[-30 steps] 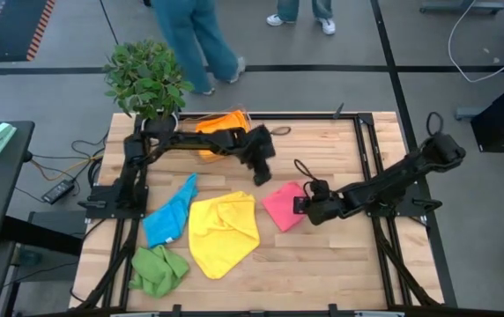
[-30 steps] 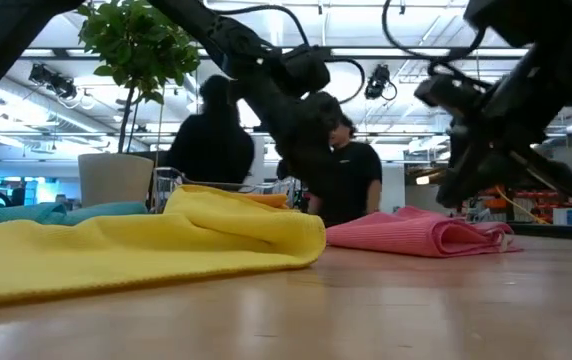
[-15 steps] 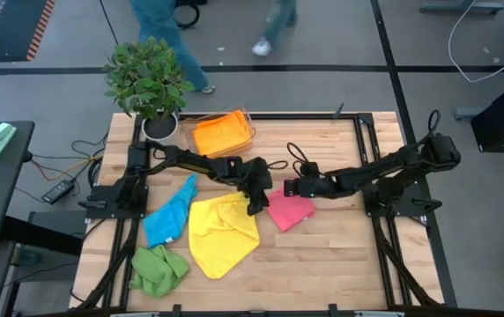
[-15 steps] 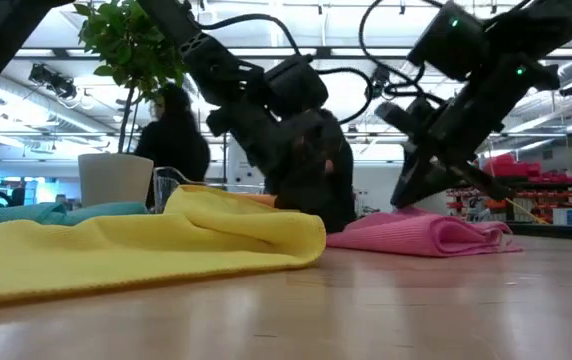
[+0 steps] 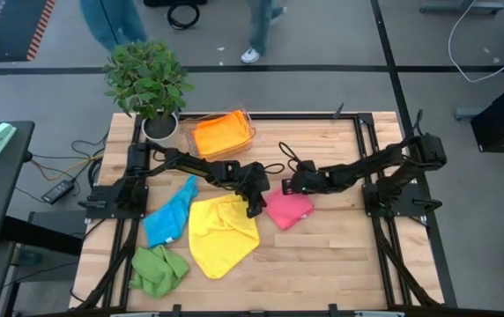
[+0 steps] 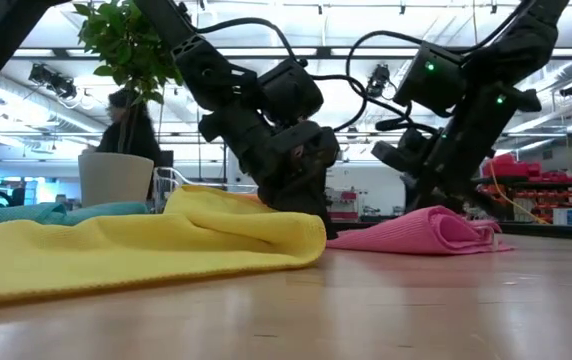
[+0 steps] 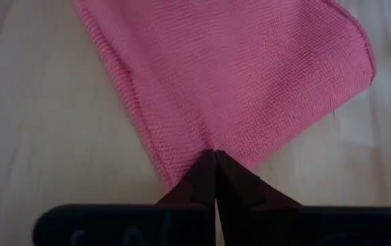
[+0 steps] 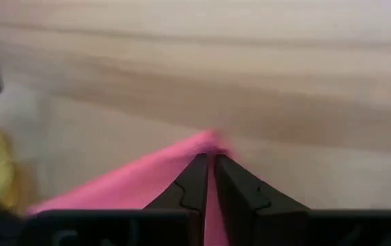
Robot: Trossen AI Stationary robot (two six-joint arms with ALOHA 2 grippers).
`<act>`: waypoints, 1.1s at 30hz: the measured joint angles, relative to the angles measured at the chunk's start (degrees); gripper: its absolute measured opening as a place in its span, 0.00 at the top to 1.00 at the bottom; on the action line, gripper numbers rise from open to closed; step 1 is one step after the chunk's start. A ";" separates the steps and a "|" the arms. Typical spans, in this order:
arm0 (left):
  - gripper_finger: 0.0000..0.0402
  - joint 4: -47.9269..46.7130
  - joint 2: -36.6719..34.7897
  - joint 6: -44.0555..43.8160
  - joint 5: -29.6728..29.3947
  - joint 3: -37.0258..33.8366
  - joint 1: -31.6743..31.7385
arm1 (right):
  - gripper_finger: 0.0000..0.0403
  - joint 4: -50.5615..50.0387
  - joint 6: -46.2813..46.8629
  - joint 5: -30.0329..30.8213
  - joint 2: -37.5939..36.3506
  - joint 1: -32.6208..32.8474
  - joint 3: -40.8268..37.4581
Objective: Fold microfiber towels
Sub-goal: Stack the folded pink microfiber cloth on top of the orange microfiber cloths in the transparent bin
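Now the left hand (image 7: pixel 214 158) is pinching fully closed on a corner of the pink towel (image 7: pixel 236 75), its two fingers meeting over the cloth's edge while the rest of the towel is spreading flat on the wooden surface (image 7: pixel 38 137) ahead of it. Opposite, the right hand (image 8: pixel 209 164) is gripping another corner of the same pink towel (image 8: pixel 147 181), its fingers nearly together with the fabric squeezed between them. Seen from above, the left hand (image 5: pixel 254 201) and right hand (image 5: pixel 289 185) are sitting close together at the towel's left and far edges, with the pink towel (image 5: pixel 289 210) lying between and just in front of them. Beside the left hand, the yellow towel (image 5: pixel 223 231) is lying rumpled; the blue towel (image 5: pixel 169 216) and green towel (image 5: pixel 158 269) are resting farther off, and the orange towel (image 5: pixel 220 134) is lying behind it.
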 joint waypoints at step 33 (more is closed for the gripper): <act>0.79 -11.69 -13.73 12.78 0.05 -0.32 6.07 | 0.90 -2.94 -10.96 5.14 -11.81 21.54 -0.26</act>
